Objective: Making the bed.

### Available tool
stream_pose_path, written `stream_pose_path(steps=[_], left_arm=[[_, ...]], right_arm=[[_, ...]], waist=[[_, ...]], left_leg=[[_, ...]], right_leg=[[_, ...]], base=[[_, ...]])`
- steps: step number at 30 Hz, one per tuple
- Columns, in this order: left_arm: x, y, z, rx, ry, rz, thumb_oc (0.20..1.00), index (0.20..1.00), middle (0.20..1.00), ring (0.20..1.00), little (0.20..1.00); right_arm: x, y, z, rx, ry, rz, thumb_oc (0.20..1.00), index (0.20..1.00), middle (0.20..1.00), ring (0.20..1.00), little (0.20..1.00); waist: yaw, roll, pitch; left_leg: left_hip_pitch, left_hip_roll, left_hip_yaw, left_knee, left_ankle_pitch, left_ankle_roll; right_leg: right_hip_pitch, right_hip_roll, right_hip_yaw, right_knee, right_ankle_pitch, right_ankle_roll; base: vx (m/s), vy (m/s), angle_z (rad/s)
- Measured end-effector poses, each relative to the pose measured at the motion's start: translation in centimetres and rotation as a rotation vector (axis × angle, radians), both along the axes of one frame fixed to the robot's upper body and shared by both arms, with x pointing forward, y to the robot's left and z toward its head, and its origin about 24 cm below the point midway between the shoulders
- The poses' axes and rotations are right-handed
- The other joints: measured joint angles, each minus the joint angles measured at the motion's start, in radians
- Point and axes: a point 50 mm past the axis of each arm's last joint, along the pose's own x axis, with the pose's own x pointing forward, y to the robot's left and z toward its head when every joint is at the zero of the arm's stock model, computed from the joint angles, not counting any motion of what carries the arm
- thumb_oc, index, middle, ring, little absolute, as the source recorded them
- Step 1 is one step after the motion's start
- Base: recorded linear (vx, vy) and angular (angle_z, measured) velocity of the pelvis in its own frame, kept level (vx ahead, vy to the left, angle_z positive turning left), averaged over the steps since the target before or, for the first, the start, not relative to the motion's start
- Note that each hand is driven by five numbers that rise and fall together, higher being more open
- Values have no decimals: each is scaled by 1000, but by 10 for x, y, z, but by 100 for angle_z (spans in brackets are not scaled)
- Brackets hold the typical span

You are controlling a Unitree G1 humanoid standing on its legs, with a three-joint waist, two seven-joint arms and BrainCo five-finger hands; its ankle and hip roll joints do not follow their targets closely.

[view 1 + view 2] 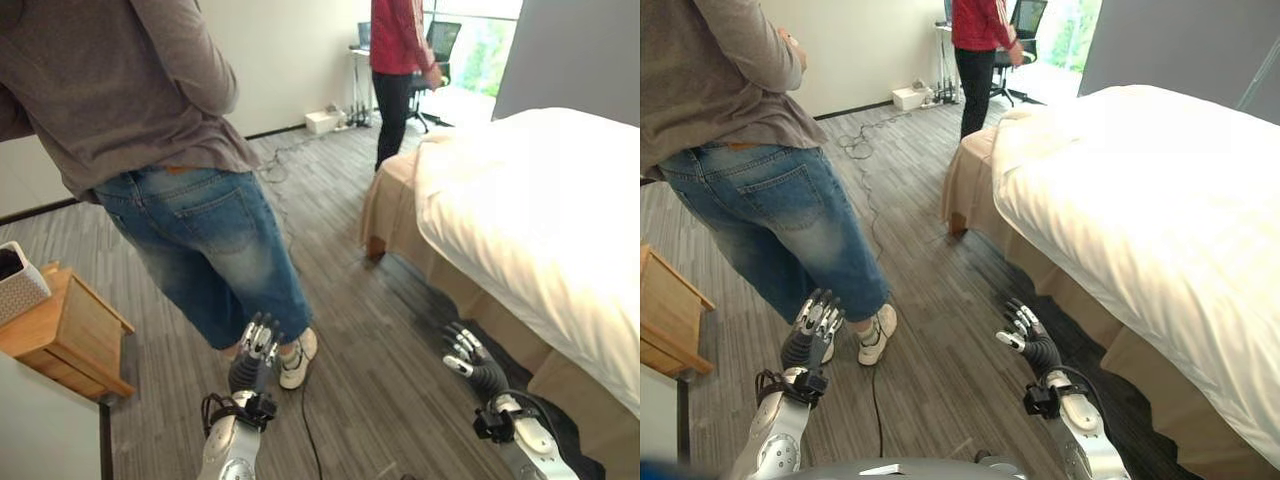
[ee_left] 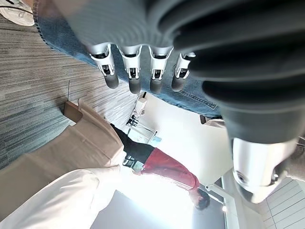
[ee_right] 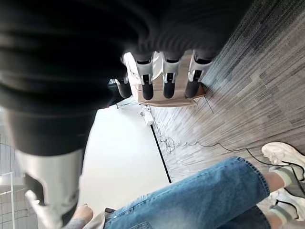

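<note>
From the left eye view, the bed [image 1: 560, 230] runs along the right side with its white duvet [image 1: 540, 190] draped over the near edge and a tan bed skirt [image 1: 470, 290] below it; the left hand [image 1: 258, 345] hangs low over the grey wood floor [image 1: 370, 350], fingers relaxed and holding nothing, right beside a person in jeans [image 1: 205, 250] who stands with their back turned. A wooden nightstand [image 1: 65, 335] sits at far left, and a second person in a red top [image 1: 397, 60] stands by the bed's far corner. In the right eye view, the right hand [image 1: 1025, 335] hovers over the floor near the bed skirt, apart from it, fingers loosely extended, empty. The left wrist view shows its fingers [image 2: 135, 71] straight, with jeans, bed and the red-topped person beyond. The right wrist view shows its fingers [image 3: 167, 78] straight too, with floor, jeans and a white sneaker [image 3: 283, 157] past them.
</note>
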Motion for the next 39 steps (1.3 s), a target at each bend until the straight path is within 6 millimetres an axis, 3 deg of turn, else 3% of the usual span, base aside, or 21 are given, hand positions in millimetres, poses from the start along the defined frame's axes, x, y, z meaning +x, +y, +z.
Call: stream_pose_path(steps=[5,7,11,13,32,33,34,35,36,37,39], left_arm=[[0,0,0,6,2,0,1000,1000,1000,1000,1000],[6,0,3,122,30,-27,1000,1000,1000,1000,1000],[10,1,5,159,30,-25,1000,1000,1000,1000,1000],[12,1,6,160,24,-26,1000,1000,1000,1000,1000],[17,0,10,161,7,-21,1000,1000,1000,1000,1000],[24,1,15,165,-13,-13,1000,1000,1000,1000,1000],[39,2,28,181,-64,-18,1000,1000,1000,1000,1000],[53,1,41,199,-116,-35,1000,1000,1000,1000,1000],[72,-7,59,199,-190,-66,1000,1000,1000,1000,1000],[74,-11,60,182,-197,-77,1000,1000,1000,1000,1000],[76,-21,59,157,-199,-106,1000,1000,1000,1000,1000]], right_arm=[[1,-2,1,26,2,-21,1000,1000,1000,1000,1000],[7,-16,13,-37,-41,-92,1000,1000,1000,1000,1000],[16,-42,31,-99,-115,-181,1000,1000,1000,1000,1000],[15,-46,32,-127,-113,-172,1000,1000,1000,1000,1000],[18,-44,35,-162,-130,-126,1000,1000,1000,1000,1000],[21,-41,36,-150,-136,-125,1000,1000,1000,1000,1000],[28,-33,39,-131,-157,-102,1000,1000,1000,1000,1000],[33,-28,43,-115,-178,-94,1000,1000,1000,1000,1000],[40,-24,49,-110,-209,-85,1000,1000,1000,1000,1000],[44,-23,51,-109,-220,-82,1000,1000,1000,1000,1000],[47,-21,54,-104,-236,-83,1000,1000,1000,1000,1000]], waist=[[-1,-2,-15],[1,-1,-15],[-1,-5,-14],[-1,-6,-13],[0,2,42],[4,-4,59],[13,-33,86],[24,-68,110],[34,-93,160],[35,-85,172],[26,-65,176]], left_leg=[[1,1,4,0,-1,-1],[-4,2,9,0,0,-1],[-6,4,8,0,0,-1],[-11,4,6,0,0,-1],[-14,9,-16,4,2,-9],[-44,18,-19,61,-1,-36],[-127,25,-24,199,-15,-57],[-217,28,-22,339,-14,-59],[-350,61,-31,559,4,-81],[-364,75,-17,563,1,-81],[-353,96,81,400,-2,-96]], right_leg=[[0,-1,0,0,0,0],[-4,-4,-12,0,0,0],[-5,-3,-17,1,0,0],[-8,-3,-20,0,0,0],[24,1,-43,-39,9,0],[13,14,-49,-15,-6,-20],[-38,13,-56,75,-53,-65],[-77,-1,-57,121,-70,-77],[-77,-16,-90,137,-76,-81],[-58,-14,-108,128,-76,-80],[-49,-14,-128,70,-84,-69]], base=[[0,0,0],[0,0,0],[0,0,0],[4,0,2],[-11,-47,3],[-140,-175,20],[-52,-80,34],[49,-5,57],[158,63,58],[234,107,65],[272,102,33]])
